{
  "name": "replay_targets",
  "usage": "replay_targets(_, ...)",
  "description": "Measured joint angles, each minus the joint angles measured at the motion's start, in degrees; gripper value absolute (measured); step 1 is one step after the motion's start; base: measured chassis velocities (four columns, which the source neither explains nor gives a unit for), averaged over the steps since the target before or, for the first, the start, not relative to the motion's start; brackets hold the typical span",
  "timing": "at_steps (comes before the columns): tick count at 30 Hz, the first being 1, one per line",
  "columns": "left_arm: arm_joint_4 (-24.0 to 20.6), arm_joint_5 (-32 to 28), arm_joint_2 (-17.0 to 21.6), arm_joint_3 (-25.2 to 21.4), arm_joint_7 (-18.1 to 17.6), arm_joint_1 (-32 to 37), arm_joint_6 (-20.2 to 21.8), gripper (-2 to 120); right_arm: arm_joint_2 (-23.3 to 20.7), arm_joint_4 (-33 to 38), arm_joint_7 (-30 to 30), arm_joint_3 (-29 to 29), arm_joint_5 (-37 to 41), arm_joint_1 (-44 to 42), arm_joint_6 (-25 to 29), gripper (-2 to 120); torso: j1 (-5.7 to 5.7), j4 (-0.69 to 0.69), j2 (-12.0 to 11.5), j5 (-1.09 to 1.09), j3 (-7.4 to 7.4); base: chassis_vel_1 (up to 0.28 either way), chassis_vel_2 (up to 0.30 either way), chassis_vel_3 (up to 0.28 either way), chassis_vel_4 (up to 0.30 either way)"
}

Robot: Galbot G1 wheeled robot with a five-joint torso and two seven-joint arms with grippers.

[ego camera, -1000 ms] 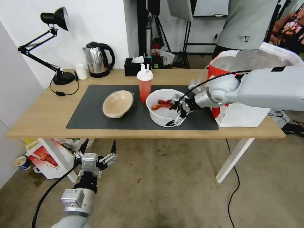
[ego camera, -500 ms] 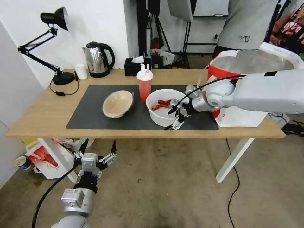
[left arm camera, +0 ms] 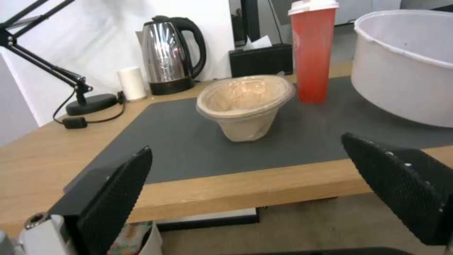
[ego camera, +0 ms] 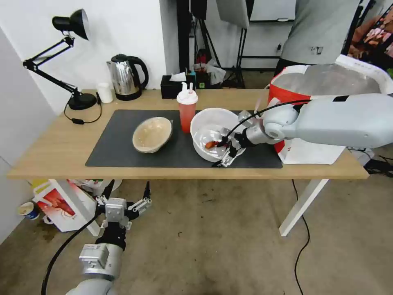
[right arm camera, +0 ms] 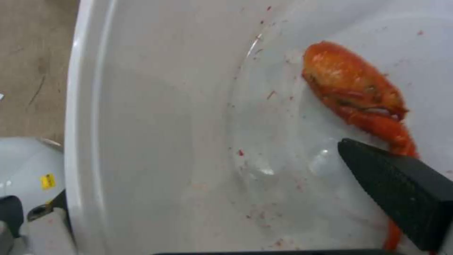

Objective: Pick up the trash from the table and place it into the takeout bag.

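The right gripper (ego camera: 227,152) straddles the near rim of the white bowl (ego camera: 206,127), one finger inside the wall and one outside, and the bowl is tipped up on the mat (ego camera: 118,151) w/ its mouth facing the robot. One crayfish shell sits low against the inner wall by the gripper, so a spill is a risk if it tips more. The takeout bag (ego camera: 311,119) stands open at the bench's (ego camera: 53,147) right end, just beside the working arm, a short carry. The red cup (ego camera: 186,111) and the paper bowl (ego camera: 152,134) are untouched on the mat, left of the white bowl. The left gripper (ego camera: 127,196) hangs spread wide below the bench edge, idle. The right wrist view gives what the head view can't: the inside finger (right arm camera: 401,191) lying on the bowl's wet floor right next to the shell. The left wrist view shows the paper bowl is tilted on its narrow base, plus the white bowl's outer wall.
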Motion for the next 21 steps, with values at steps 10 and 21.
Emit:
replay_targets(10, 0.0, 0.0, 0.0, 0.0, 0.0, 0.0, 0.0, 100, -0.1, -0.5, -2.6, 0.3, 1.3, 2.3, -0.5, 64, 0.0, 0.0, 0.0, -0.03, 0.0, 0.0, 0.0, 0.0, 0.0)
replay_targets(21, 0.0, 0.0, 0.0, 0.0, 0.0, 0.0, 0.0, 100, 0.7, 0.6, -4.8, -0.9, 2.8, 5.0, -0.9, 26, 0.0, -0.01, 0.0, 0.01, 0.0, 0.0, 0.0, 0.0, 0.0)
